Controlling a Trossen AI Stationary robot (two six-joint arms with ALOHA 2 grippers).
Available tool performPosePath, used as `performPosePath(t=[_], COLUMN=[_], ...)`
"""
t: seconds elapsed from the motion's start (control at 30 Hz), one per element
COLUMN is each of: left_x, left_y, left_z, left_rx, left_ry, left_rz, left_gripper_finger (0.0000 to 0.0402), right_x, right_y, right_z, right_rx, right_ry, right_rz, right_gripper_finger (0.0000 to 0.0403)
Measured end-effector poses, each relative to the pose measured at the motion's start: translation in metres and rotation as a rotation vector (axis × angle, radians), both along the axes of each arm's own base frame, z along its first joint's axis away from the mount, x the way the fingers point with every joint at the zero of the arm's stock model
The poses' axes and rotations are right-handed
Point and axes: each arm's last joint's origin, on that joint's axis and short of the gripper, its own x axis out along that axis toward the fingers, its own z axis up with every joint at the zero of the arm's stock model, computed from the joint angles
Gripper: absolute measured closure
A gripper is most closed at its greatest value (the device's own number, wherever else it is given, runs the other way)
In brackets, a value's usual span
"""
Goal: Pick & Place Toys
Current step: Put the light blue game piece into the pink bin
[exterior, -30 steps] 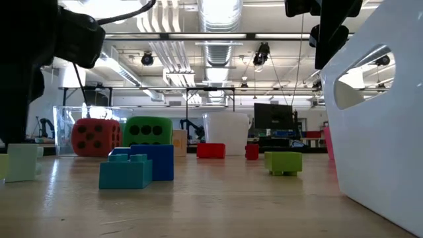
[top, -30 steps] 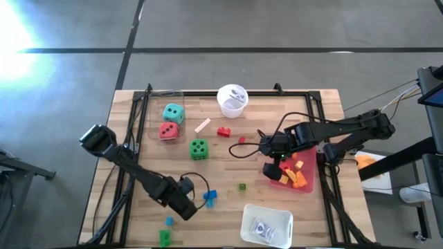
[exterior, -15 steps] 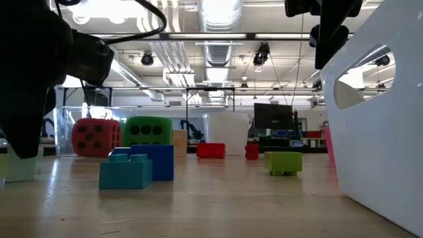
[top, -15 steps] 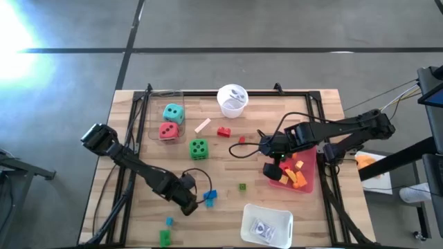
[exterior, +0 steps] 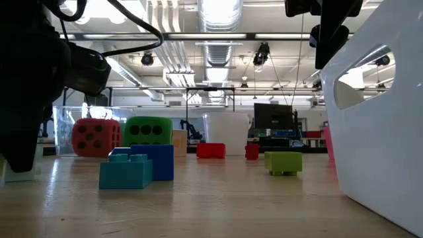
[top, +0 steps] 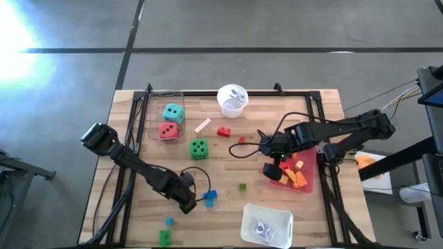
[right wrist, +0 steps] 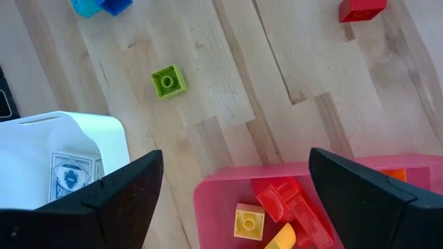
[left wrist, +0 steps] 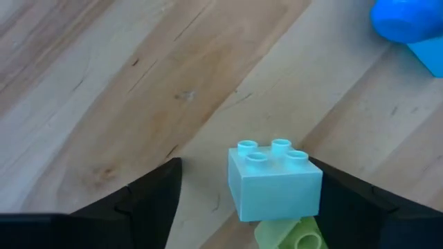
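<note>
high view: the left claw (top: 192, 203) sits low on the wooden bench (top: 228, 149) near its front edge, just beside the blue bricks (top: 210, 198). in the left wrist view its fingers stand apart on either side of a pale teal brick (left wrist: 275, 180), which rests beside a green brick (left wrist: 291, 234); whether they touch it cannot be told. the right claw (top: 265, 146) hangs spread wide and empty over the pink tray (top: 309, 184), which holds red, orange and yellow bricks (top: 295, 174). the three dice (top: 174, 127) lie together near the bench's left rear part.
</note>
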Motion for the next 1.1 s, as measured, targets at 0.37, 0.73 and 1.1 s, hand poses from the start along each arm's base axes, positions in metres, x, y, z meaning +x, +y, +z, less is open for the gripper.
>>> performPosePath(t=[0.37, 0.73, 1.1], left_x=[0.0037, 0.0053, 0.0046], left_y=[0.0019, 0.0012, 0.0037], left_z=[-0.0001, 0.0002, -0.0018], left_rx=[0.006, -0.002, -0.011], left_ry=[-0.032, -0.048, -0.038], left_rz=[-0.076, -0.123, -0.126], left_gripper_finger=[0.0131, 0.0132, 0.0132], right_x=[0.0001, 0.0002, 0.0002], right_y=[0.0, 0.0, 0.0], right_z=[0.0, -0.0001, 0.0], right_rx=[0.0, -0.002, -0.003], right_ry=[-0.001, -0.001, -0.002], right_rz=[0.0, 0.005, 0.006], right_gripper_finger=[0.0049, 0.0049, 0.0049])
